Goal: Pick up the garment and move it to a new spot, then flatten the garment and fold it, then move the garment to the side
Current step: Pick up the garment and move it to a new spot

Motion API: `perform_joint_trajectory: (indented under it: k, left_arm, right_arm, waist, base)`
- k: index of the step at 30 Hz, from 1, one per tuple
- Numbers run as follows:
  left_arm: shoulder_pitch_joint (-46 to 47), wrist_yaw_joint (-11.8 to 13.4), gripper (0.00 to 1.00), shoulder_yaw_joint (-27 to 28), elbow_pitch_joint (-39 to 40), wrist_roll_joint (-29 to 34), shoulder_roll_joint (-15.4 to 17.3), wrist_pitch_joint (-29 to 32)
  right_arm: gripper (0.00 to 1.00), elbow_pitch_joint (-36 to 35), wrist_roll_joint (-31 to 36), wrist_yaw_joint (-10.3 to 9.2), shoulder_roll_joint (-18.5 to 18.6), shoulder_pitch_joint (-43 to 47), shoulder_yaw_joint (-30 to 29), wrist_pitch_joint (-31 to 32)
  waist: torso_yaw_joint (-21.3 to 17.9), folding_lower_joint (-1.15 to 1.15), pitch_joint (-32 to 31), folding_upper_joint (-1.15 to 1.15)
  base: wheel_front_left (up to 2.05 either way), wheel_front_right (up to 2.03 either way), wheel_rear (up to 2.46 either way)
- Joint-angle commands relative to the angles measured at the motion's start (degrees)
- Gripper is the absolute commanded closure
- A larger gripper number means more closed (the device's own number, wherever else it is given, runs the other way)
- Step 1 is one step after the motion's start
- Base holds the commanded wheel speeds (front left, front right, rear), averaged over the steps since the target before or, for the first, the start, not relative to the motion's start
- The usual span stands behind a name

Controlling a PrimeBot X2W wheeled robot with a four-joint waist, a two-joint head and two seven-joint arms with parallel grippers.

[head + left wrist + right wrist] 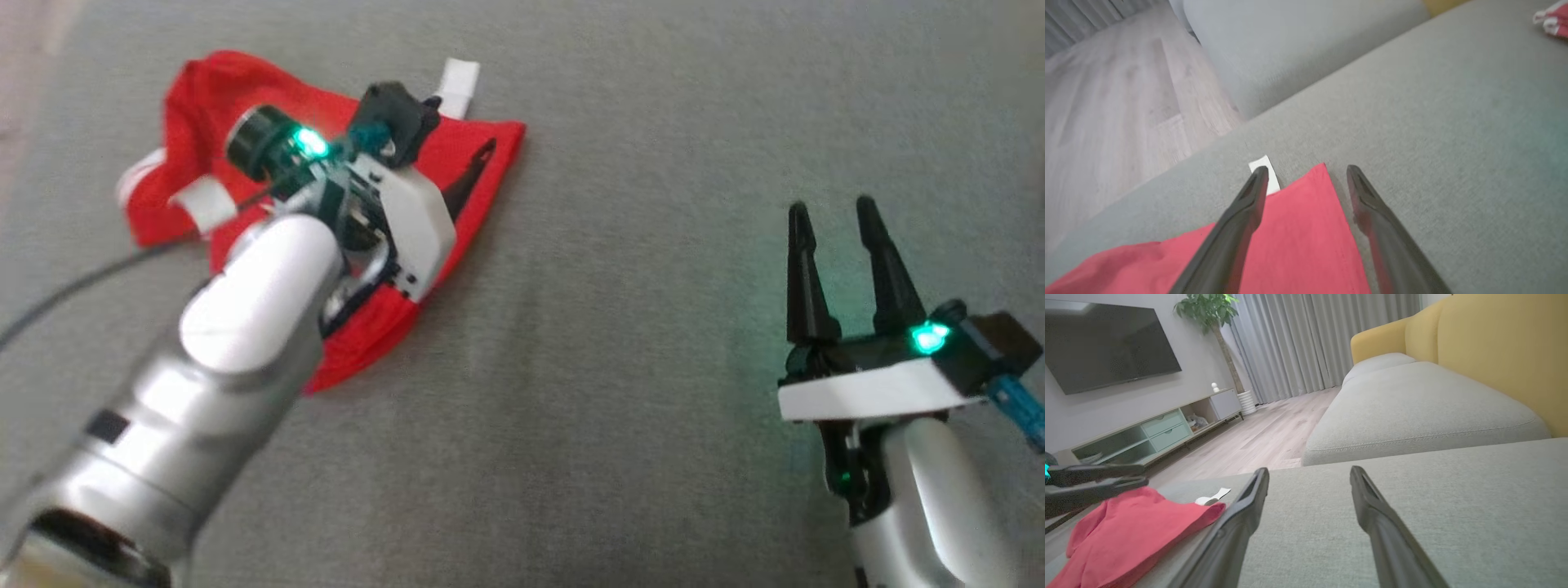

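Left gripper spread, low over garment, red corner between its fingers, pointing forward. Garment lies on cushion, robot's left side. Right gripper spread, empty, well apart.

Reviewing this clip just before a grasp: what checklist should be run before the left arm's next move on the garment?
1. Left gripper open: ok, fingers stand apart.
2. Garment corner between those fingers: ok, seen in the left wrist view.
3. Fingers touching the fabric: cannot tell.
4. Right gripper open and apart from the garment: ok, it is over bare cushion.
5. Garment flat: not ok, it is bunched at its left end in the head view.
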State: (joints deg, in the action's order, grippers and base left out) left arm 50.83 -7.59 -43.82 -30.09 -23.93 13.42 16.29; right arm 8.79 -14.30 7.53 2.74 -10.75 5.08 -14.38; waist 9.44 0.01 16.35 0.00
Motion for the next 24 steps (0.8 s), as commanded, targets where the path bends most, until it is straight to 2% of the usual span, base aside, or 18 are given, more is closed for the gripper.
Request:
perform_joint_trajectory:
  k: [1,5,9,16,22,23,24]
  left_arm:
    - [4.3,0.1,0.00,-0.1,1.0,-1.5,2.7,1.5]
    - [8.9,0.1,0.00,-6.2,-1.5,-8.1,5.0,5.8]
    - [12.0,0.1,0.00,-10.0,-5.1,-11.6,6.6,8.5]
    - [15.1,0.1,0.00,-12.5,-12.6,-14.8,7.5,10.3]
    - [15.1,0.1,0.00,-13.8,-17.0,-16.9,7.1,10.9]
    - [15.1,0.1,0.69,-14.0,-17.4,-17.3,7.1,10.7]
    - [15.1,0.1,1.00,-14.0,-17.7,-17.6,7.1,10.1]
  right_arm:
    - [0.00,-2.2,-0.5,-0.04,0.1,-1.8,1.4,-0.6]
    - [0.00,-3.3,-1.2,-0.04,0.1,-3.2,2.3,-0.6]
    - [0.00,-3.9,-2.1,-0.04,0.1,-4.1,3.1,-0.6]
    - [0.00,-4.5,-3.2,-0.04,0.1,-4.9,3.9,-0.6]
    - [0.00,-4.8,-3.6,-0.04,0.1,-4.8,3.9,-0.6]
    - [0.00,-4.7,-3.6,-0.04,0.1,-4.8,3.9,-0.6]
    - [0.00,-4.7,-3.6,-0.04,0.1,-4.8,3.9,-0.6]
  waist:
    - [-3.0,-0.01,2.9,0.00]
    - [-5.5,-0.01,4.7,0.00]
    - [-7.6,-0.01,6.1,0.00]
    - [-10.4,-0.01,7.4,0.00]
    - [-11.8,-0.01,7.6,0.00]
    - [-12.0,-0.01,7.5,0.00]
    - [-12.2,-0.01,7.4,0.00]
  base:
    - [0.00,0.00,0.00]
    - [0.00,0.00,0.00]
    - [0.00,0.00,0.00]
    - [0.00,0.00,0.00]
    - [0.00,0.00,0.00]
    - [0.00,0.00,0.00]
    - [0.00,0.00,0.00]
